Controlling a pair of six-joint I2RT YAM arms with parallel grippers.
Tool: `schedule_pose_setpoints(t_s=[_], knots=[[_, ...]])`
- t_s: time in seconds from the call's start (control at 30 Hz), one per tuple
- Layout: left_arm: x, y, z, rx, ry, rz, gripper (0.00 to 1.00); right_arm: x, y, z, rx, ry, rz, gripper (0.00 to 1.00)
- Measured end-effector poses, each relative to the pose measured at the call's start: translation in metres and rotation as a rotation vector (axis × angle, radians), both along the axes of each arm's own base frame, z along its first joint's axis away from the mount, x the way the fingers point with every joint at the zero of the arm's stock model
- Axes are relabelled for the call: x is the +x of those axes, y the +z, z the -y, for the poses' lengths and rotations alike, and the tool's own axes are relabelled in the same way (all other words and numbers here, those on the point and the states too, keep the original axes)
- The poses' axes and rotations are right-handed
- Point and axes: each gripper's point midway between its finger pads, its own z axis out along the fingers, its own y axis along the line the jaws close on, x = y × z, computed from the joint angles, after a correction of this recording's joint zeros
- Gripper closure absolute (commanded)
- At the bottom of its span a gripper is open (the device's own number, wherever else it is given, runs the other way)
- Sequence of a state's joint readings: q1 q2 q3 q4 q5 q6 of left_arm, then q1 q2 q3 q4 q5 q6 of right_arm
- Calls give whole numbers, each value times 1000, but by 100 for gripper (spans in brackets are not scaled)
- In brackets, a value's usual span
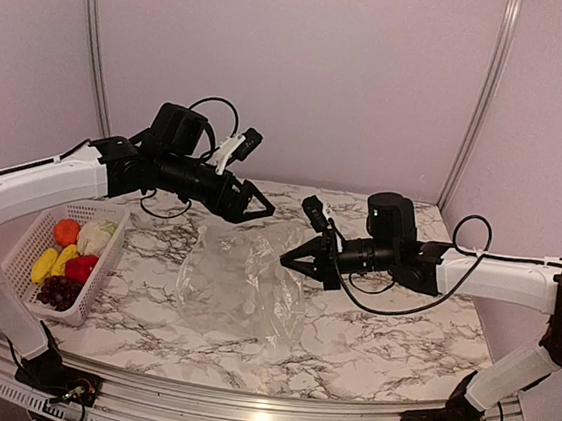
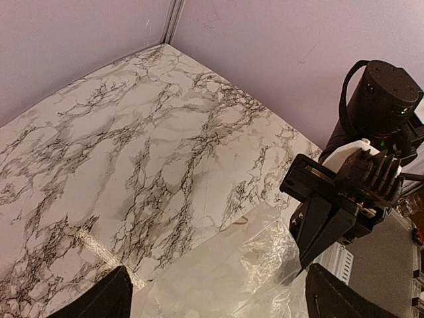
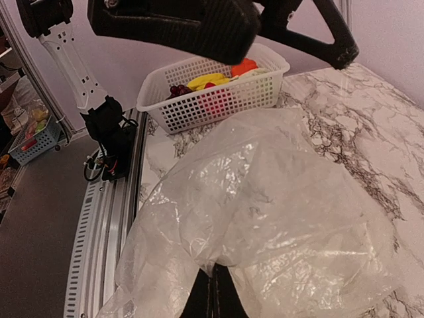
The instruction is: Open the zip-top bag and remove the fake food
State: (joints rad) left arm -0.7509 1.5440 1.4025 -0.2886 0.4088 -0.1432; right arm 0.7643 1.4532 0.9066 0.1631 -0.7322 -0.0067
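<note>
1. Left fingers (image 1: 258, 214): spread wide, empty, over clear crinkly zip-top bag (image 1: 238, 284).
2. Right fingers (image 1: 290, 260): pressed together, pinching bag's edge (bag mid-counter (image 1: 388, 342)).
3. White lattice plastic basket (image 1: 19, 248), counter's left: holds colourful plastic fake food (image 1: 81, 268).

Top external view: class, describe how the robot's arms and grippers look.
The left arm and right arm have white link shells, black joints and looping black cables. The left gripper and right gripper are black, with angular tapering fingers.
</note>
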Motion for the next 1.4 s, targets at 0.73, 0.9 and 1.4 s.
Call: schedule_pose_setpoints(t_s=[0.73, 0.9, 1.4], knots=[[-20, -3, 49, -104, -422, 252, 5, -7, 3, 1, 4, 37, 29, 100], [-18, -4, 48, -114, -511, 305, 7, -10, 9, 3, 13, 48, 46, 100], [-21, -16, 68, -109, -682, 287, 38, -14, 3, 4, -6, 66, 43, 100]])
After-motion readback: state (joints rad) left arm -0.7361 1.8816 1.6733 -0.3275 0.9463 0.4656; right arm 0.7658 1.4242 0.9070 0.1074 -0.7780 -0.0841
